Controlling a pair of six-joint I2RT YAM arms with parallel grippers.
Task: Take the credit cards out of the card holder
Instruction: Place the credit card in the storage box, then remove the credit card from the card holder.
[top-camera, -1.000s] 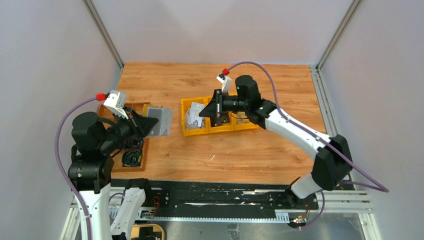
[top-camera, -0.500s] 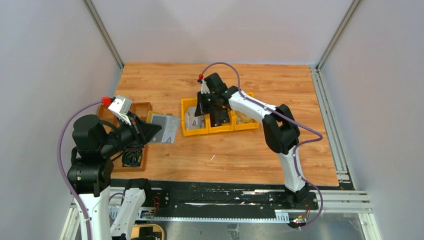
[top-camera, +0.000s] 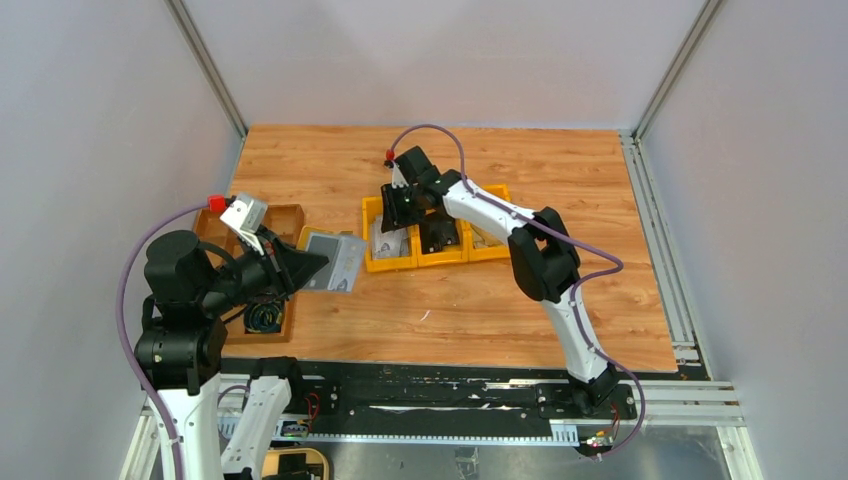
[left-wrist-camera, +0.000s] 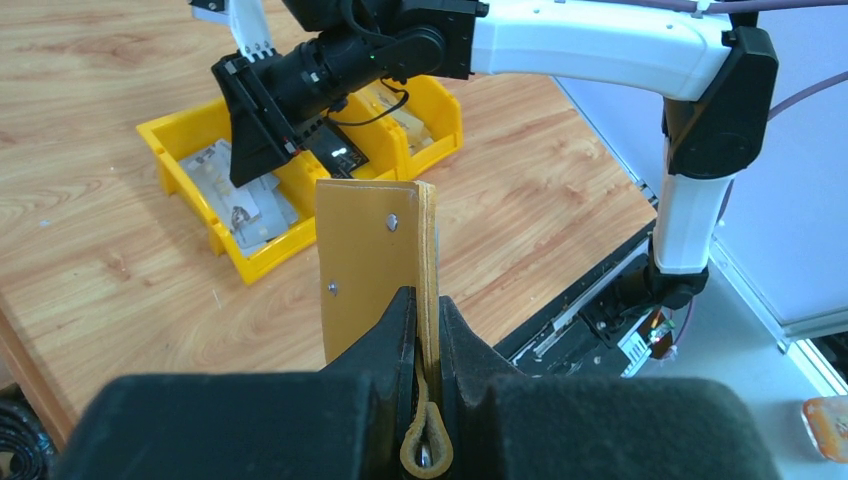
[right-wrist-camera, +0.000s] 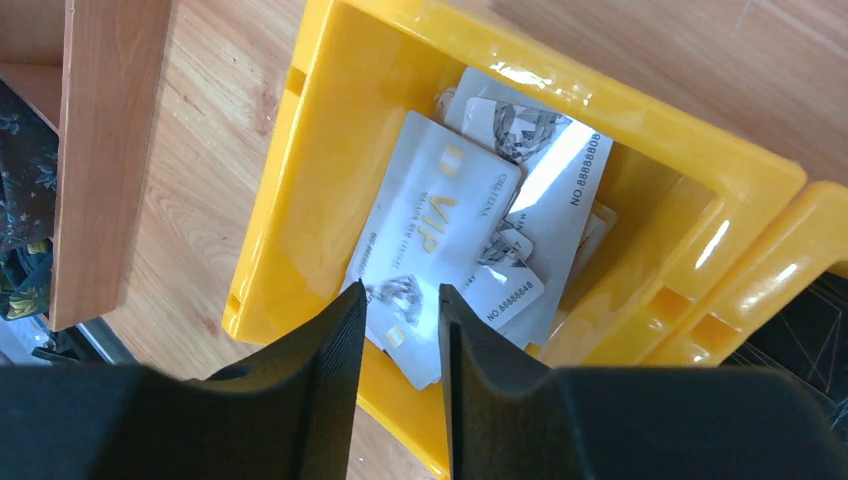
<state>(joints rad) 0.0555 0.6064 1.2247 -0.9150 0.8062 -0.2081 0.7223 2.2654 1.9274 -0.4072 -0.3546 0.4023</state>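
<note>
Moved since earlier: my right gripper now hangs over the bin, jaws parted and empty, cards inside. Meanwhile my left gripper clenches the card holder aloft. Withdraw straight up; avoid dragging cards.

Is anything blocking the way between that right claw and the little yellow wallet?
Nothing visible does. The right gripper hovers over the yellow bin of cards; the left gripper holds the card holder up beside it.
</note>
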